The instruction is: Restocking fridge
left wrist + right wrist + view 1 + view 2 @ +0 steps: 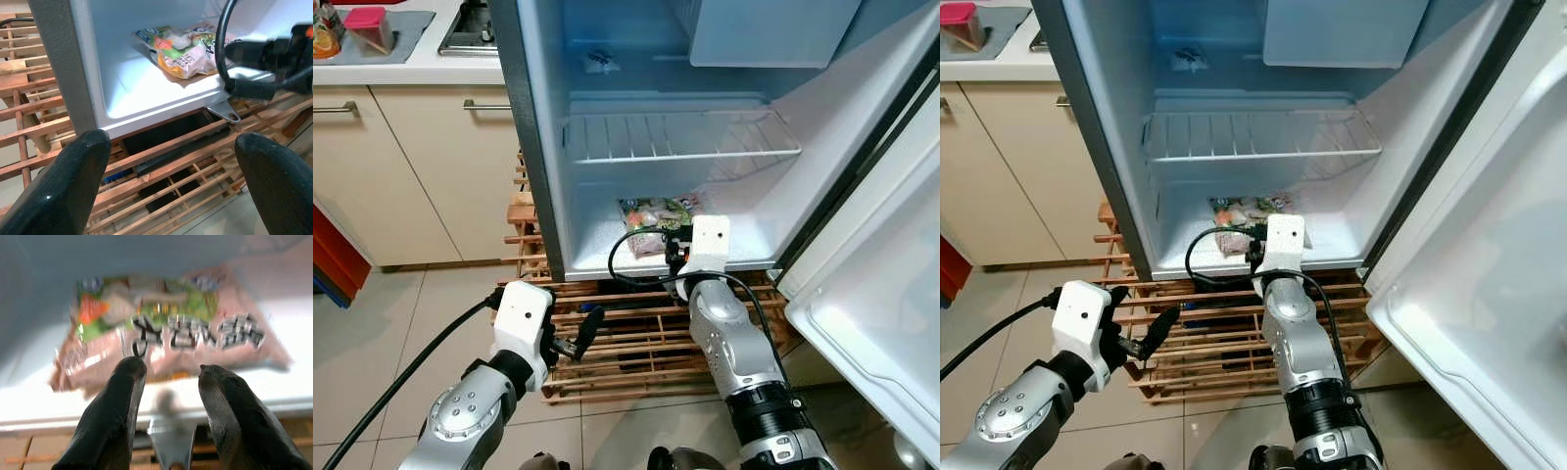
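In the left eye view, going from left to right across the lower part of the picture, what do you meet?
Left gripper open over the wooden slatted pallet → colourful plastic food packet on the fridge floor → right gripper's white wrist block → open white fridge door.

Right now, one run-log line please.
fridge: open | food packet: on bottom floor | right tool: open, at packet | left tool: open, low outside

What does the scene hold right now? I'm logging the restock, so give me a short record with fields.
fridge: door open, wire shelf bare
packet: food packet lying flat on the fridge floor, near the front edge
right gripper: at the fridge's front edge, fingers open, just short of the packet
left gripper: low, outside the fridge, over the wooden rack, open, holding nothing
counter: pink box at far left
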### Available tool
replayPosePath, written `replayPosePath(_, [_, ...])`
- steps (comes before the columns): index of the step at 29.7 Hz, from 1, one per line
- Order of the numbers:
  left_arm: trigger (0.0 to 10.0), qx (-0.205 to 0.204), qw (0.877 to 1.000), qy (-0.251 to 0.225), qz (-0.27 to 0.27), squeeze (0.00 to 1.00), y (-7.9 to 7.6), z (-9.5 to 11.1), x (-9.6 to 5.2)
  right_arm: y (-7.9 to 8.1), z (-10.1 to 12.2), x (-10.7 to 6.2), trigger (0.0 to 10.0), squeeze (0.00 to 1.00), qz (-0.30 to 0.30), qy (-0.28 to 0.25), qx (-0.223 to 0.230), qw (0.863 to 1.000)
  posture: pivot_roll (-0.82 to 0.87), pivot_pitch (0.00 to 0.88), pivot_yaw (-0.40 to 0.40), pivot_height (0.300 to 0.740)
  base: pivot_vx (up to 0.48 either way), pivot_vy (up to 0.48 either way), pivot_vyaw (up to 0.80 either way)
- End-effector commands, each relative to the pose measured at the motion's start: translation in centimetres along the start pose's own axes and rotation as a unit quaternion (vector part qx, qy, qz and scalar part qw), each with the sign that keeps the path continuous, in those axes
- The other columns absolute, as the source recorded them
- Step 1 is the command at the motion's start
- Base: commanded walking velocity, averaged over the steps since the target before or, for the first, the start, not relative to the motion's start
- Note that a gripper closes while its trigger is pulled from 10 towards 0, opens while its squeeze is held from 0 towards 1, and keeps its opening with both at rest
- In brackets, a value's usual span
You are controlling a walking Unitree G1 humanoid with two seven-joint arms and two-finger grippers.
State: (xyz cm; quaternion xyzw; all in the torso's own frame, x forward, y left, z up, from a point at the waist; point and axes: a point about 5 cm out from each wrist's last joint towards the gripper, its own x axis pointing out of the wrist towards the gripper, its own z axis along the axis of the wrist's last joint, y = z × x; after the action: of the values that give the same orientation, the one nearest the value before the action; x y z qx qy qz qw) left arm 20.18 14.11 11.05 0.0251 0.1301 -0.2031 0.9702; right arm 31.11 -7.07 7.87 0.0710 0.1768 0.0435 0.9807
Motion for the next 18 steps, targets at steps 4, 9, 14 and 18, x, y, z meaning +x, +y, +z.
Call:
replayPosePath(4, [10.0, 0.000, 1.000, 0.004, 0.002, 0.00, -0.2, -0.2, 0.1, 2.3, -2.6, -0.5, 10.0, 0.00, 0.026, 0.068, 0.040, 0.997, 0.07, 0.105, -0.041, 0.740, 0.000, 0.000, 0.00])
replayPosePath(9, [10.0, 0.000, 1.000, 0.005, 0.002, 0.00, -0.2, -0.2, 0.1, 2.6, -2.9, 0.6, 10.0, 0.00, 0.033, 0.076, 0.028, 0.996, 0.07, 0.107, -0.038, 0.740, 0.000, 0.000, 0.00])
replayPosePath(14, [10.0, 0.000, 1.000, 0.003, 0.002, 0.00, -0.3, -0.2, 0.2, 2.9, -2.9, 2.0, 10.0, 0.00, 0.043, 0.081, 0.006, 0.996, 0.08, 0.113, -0.042, 0.740, 0.000, 0.000, 0.00])
replayPosePath(18, [10.0, 0.000, 1.000, 0.004, 0.006, 0.00, -0.2, -0.2, 0.0, 3.0, -2.3, 2.5, 10.0, 0.00, 0.044, 0.071, -0.007, 0.997, 0.10, 0.118, -0.046, 0.740, 0.000, 0.000, 0.00])
